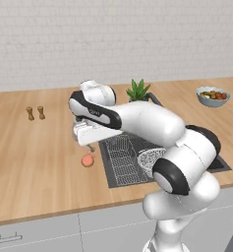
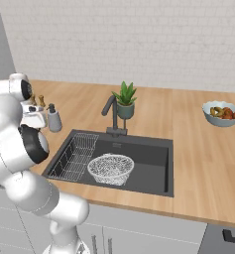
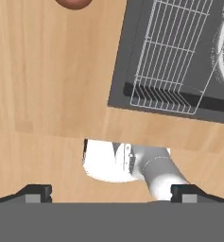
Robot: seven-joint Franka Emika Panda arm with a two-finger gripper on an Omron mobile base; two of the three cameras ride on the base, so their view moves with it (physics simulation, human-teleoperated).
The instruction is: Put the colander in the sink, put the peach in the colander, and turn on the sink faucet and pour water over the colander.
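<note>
Nearest the camera, the white arm is seen bent over the wooden counter (image 1: 34,162) to the left of the sink (image 2: 153,163), with the gripper (image 3: 111,193) held above bare wood, its two dark tips standing far apart and nothing between them.

The sink already holds the colander (image 2: 110,168), set on the basin floor just beside the wire rack (image 2: 75,155), so the first step is judged done. The sink faucet (image 2: 110,115) rises behind the basin, and no water is seen running.

The step in hand is judged to be the fetching of the peach (image 1: 88,160), which lies on the counter just left of the sink edge, near the gripper but apart from it; in the hand view it is cut by the top edge.

Next, the open jaws must be carried over the peach, lowered around it, and closed gently, since a small round fruit is likely to roll if nudged.
</note>
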